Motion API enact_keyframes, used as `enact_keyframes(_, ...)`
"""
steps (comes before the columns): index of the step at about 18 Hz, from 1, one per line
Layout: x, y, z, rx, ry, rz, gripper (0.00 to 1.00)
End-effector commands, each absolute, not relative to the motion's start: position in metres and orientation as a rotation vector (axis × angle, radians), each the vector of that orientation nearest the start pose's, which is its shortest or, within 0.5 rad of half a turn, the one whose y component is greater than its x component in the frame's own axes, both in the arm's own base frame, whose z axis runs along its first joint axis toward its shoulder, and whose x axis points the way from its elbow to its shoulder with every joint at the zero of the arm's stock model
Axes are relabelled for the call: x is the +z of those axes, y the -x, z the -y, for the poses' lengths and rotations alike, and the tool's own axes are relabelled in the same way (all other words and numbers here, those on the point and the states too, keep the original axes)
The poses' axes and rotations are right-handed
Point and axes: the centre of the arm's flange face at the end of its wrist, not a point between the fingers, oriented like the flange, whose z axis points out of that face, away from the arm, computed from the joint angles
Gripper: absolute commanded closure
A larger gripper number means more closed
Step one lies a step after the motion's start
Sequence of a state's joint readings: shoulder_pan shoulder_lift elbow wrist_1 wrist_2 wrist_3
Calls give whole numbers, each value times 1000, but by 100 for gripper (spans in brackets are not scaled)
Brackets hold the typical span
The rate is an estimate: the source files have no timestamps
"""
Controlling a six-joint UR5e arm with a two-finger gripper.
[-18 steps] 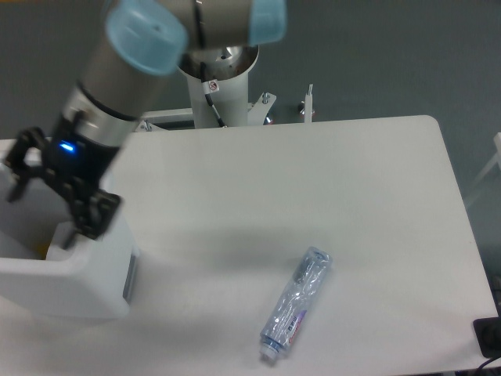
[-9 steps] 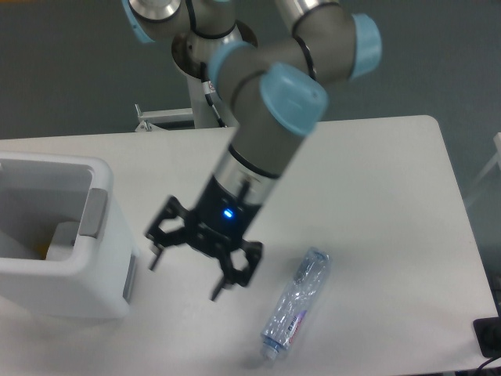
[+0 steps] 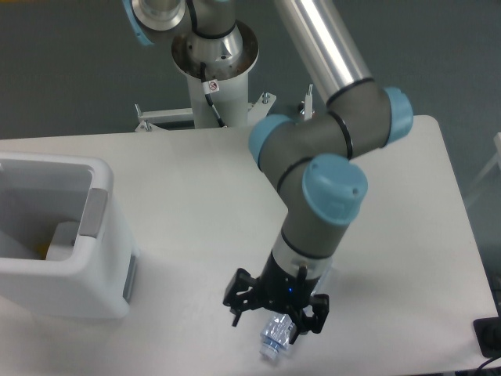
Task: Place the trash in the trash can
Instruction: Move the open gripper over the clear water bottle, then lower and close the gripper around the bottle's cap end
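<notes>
A crushed clear plastic bottle [image 3: 274,341] with a white cap lies near the table's front edge, mostly hidden under my gripper. My gripper [image 3: 274,316] hangs open right above it, one finger on each side of the bottle's cap end. I cannot tell whether the fingers touch the bottle. The white trash can [image 3: 94,282] stands at the left edge of the table, and a pale crumpled piece [image 3: 61,237] lies inside it.
The arm's base column [image 3: 213,70] rises behind the table's far edge. A dark object [image 3: 490,337] sits at the table's right front corner. The table's front edge runs just below the bottle.
The arm has swung from the trash can at the left across the table to the right. The gripper now hangs over the bottle's cap end. The bottle has stayed put.
</notes>
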State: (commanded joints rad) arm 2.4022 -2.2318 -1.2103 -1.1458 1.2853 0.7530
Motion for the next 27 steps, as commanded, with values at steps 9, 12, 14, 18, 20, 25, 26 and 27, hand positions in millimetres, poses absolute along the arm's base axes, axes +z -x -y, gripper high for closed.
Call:
enact_keyframes(9,236,450,-628,-116,2979,-41,0)
enact_keyframes(12,226,449,-631,-104,2999,-51,0)
enact_keyframes(14,219,443,-635,-105,3013,-66,0)
enact_keyframes(18,204,440,-638,-104,3041,-78,0)
enact_keyframes(20,202,440,-637,-97,3051,-78,7)
enact_keyframes(25,198,437,-640,-85,3065,-92,40)
enact_keyframes(26,197,437,-640,-89,3067,-90,47)
enact_keyframes(27,197,437,-640,-87,3066,-90,52)
